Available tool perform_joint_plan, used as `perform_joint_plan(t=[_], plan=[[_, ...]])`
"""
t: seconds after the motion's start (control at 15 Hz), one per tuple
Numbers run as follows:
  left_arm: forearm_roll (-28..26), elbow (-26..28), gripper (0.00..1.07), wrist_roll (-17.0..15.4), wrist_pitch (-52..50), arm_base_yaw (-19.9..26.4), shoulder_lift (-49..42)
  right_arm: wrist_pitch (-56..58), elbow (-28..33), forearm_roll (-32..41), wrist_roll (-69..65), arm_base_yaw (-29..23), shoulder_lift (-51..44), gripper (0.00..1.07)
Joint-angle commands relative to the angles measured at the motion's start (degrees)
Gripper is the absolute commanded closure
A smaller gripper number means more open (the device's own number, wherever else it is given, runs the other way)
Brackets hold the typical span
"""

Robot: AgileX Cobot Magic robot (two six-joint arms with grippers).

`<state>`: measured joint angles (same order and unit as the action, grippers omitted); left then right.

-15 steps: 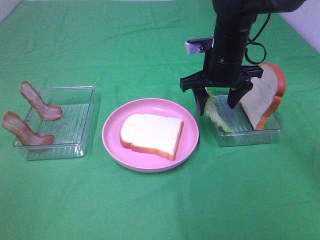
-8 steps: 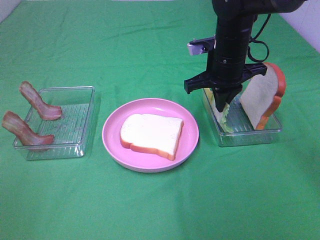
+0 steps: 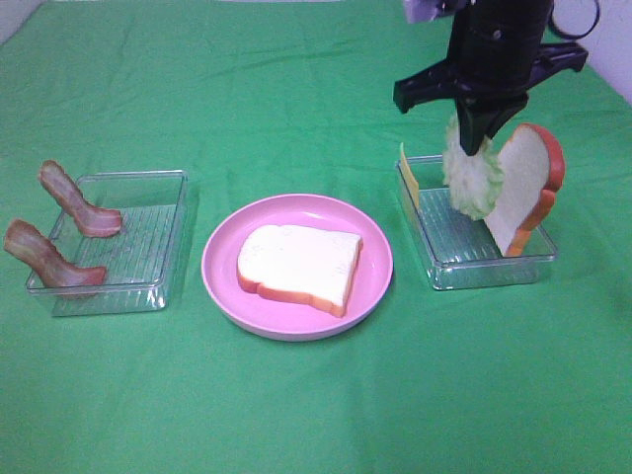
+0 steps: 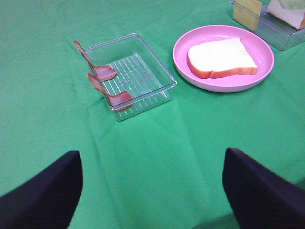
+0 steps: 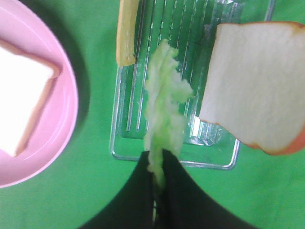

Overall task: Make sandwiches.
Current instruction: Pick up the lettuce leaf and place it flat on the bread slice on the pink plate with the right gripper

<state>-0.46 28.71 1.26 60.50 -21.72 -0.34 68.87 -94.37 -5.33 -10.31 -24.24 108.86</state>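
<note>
My right gripper (image 3: 481, 138) is shut on a pale green lettuce leaf (image 3: 471, 179), which hangs above the right clear tray (image 3: 446, 269). In the right wrist view the lettuce leaf (image 5: 164, 112) dangles from the closed fingertips (image 5: 155, 175). A bread slice (image 3: 526, 186) leans upright in that tray, and a yellow cheese slice (image 3: 409, 174) stands at its left wall. Another bread slice (image 3: 299, 265) lies flat on the pink plate (image 3: 223, 279). Two bacon strips (image 3: 76, 201) (image 3: 46, 261) hang over the left tray's edge. My left gripper (image 4: 152, 186) is open, well above bare cloth.
The left clear tray (image 3: 148, 247) sits left of the plate. Green cloth covers the whole table, with open cloth in front of the plate and trays. The right arm stands over the back right of the table.
My right gripper closed on the lettuce leaf inside the right tray and lifted it up and to the right. The left arm has not moved.
</note>
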Motion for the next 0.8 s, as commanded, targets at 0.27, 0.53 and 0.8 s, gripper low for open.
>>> perform_joint_plan(t=[0.27,0.53,0.8], plan=[[-0.2,-0.1,0.30,-0.4,-0.6,-0.2,-1.0,-1.3,0.6,25.9,14.0,0.1,-7.2,1.07],[-0.2,-0.1,0.30,-0.4,-0.6,-0.2,-1.0,-13.3,9.1,55.2,31.4,0.1,-3.3,1.07],[-0.2,-0.1,0.30,-0.4,-0.6,-0.2,-1.0,-12.8,9.4,66.0,37.1,0.1,6.5,1.07]])
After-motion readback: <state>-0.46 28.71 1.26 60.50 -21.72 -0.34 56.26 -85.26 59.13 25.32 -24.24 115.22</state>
